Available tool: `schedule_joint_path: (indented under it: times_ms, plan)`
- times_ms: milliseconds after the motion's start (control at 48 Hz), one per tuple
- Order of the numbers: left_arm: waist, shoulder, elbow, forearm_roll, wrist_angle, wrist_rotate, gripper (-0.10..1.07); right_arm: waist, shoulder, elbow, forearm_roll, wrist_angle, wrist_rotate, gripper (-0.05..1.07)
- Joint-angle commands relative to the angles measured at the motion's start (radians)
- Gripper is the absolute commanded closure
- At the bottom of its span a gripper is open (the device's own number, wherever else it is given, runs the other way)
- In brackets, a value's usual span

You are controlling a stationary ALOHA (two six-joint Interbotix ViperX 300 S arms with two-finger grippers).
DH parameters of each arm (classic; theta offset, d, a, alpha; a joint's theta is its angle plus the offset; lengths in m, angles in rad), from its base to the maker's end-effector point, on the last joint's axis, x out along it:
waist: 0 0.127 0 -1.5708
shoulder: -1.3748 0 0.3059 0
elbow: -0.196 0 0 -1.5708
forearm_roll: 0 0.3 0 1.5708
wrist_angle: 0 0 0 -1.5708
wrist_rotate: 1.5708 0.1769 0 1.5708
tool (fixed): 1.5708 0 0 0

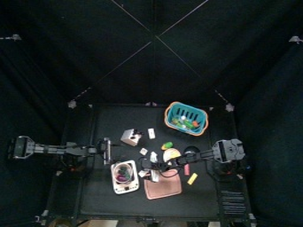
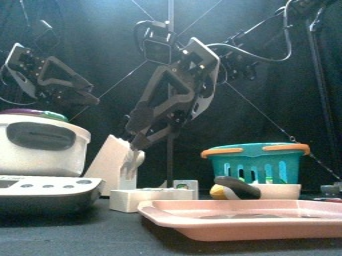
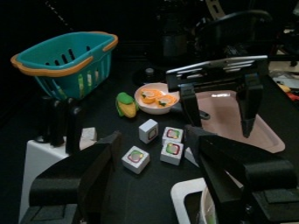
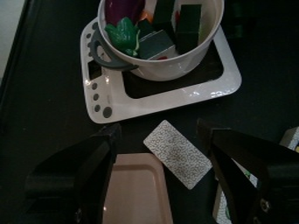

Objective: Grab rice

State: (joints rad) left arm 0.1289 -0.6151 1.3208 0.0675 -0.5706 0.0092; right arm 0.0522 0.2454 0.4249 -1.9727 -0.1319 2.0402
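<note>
A grey speckled packet of rice (image 4: 180,153) lies flat on the table between the white cooker base (image 4: 163,87) and the pink tray (image 4: 135,188). My right gripper (image 4: 170,140) hangs over it, open, one jaw on each side. In the top view the right gripper (image 1: 154,167) reaches across the middle, beside the cooker pot (image 1: 123,176). My left gripper (image 3: 155,147) is open and empty. It faces four small rice cubes (image 3: 160,145), a bowl of orange food (image 3: 156,96) and a corn piece (image 3: 122,104).
A teal basket (image 1: 186,114) stands at the back right. A white box (image 1: 130,137) leans left of centre. The white pot (image 4: 158,31) holds several toy foods. The pink tray (image 1: 167,183) lies at the front.
</note>
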Motion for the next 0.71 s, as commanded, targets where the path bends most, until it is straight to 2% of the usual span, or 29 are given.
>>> schedule_joint_path:
  times_ms: [0, 688]
  plan:
    - [-0.002, 0.002, -0.011, 0.000, -0.003, 0.000, 0.04, -0.008, -0.011, -0.028, -0.018, -0.002, 0.000, 0.04]
    - [-0.002, 0.002, -0.008, -0.002, -0.002, 0.000, 0.04, -0.021, 0.063, -0.029, -0.048, 0.003, -0.002, 0.04]
